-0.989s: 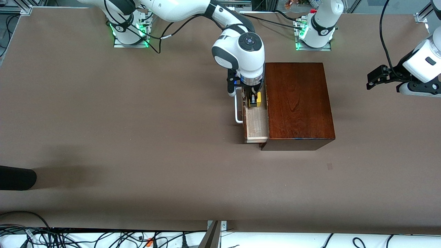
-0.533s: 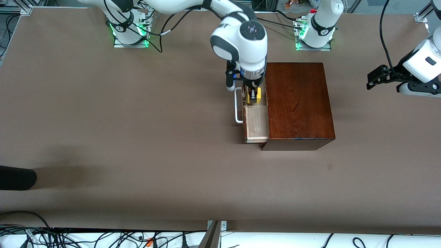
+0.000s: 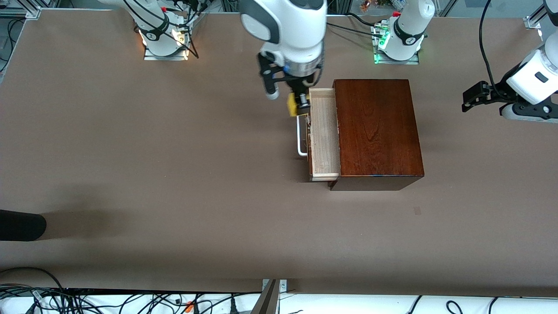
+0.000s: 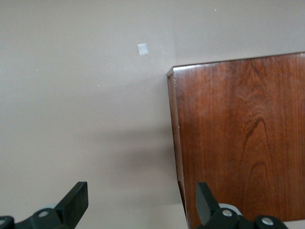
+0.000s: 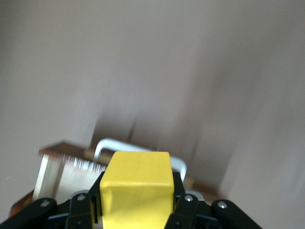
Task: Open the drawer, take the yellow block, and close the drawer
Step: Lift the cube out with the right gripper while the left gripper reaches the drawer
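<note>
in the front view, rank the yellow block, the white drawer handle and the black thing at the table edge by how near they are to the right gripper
1. Yellow block: clamped in the right gripper, above the drawer's front edge.
2. White handle: on the drawer front, just below the gripper in the front view.
3. Black thing: at the table's edge, far from the right gripper.

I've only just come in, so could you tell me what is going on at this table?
The right gripper is shut on the yellow block and holds it in the air over the drawer's handle. The drawer stands pulled out of the dark wooden box, its pale tray bare. The left gripper waits open over the table at the left arm's end.
</note>
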Robot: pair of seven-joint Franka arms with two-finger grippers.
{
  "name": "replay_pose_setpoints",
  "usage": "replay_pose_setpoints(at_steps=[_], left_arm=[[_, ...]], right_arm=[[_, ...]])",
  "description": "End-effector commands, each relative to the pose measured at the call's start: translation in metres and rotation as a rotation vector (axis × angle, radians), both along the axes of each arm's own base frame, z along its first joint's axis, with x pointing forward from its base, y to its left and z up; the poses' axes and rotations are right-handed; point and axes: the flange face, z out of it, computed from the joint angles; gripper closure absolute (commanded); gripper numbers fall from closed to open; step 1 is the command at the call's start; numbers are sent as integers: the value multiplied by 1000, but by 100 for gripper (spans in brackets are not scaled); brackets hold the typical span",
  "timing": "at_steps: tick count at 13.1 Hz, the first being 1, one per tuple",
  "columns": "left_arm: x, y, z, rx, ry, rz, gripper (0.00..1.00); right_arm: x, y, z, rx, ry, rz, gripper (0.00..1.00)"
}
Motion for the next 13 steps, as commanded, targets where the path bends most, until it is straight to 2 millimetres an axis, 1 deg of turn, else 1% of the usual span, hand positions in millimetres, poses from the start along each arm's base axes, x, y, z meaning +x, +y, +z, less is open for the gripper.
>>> replay_pose_setpoints(at_steps=[1,2,3,4,5,6,7,8,9,10,11,12,13], left_arm=[[0,-25,12,-27,13,-88,0],[-2,-38,15,-62,19,-136,0],[-5,-68,17,-92,17,-201,0],[-4,-93,13,-100,27,-247,0],[-8,-120,12,-102,28,-297,0],[-15,-152,15,-107,22,-360,0],[-18,-184,3,-109,40,-420,0],[-21,-210,-7,-114,58,-465,0],[-20,-240,-18,-125,62,-521,0],[-18,-264,-31,-144,80,-565,0],[-16,-294,-43,-172,81,-622,0],[-14,-318,-57,-202,60,-670,0],[-13,-345,-73,-233,29,-728,0]], right_arm=[[41,-89,22,-42,89,208,96],[56,-133,33,-31,107,277,99],[72,-182,40,-10,131,340,99],[83,-229,40,15,162,400,100],[90,-271,38,22,173,461,99],[97,-312,32,16,179,538,99],[105,-358,23,40,184,610,99],[113,-402,10,84,183,680,99],[121,-435,-5,101,178,748,99],[128,-457,-27,97,170,797,99],[133,-476,-52,89,157,843,99],[134,-492,-81,96,137,908,99],[134,-498,-106,113,112,964,99]])
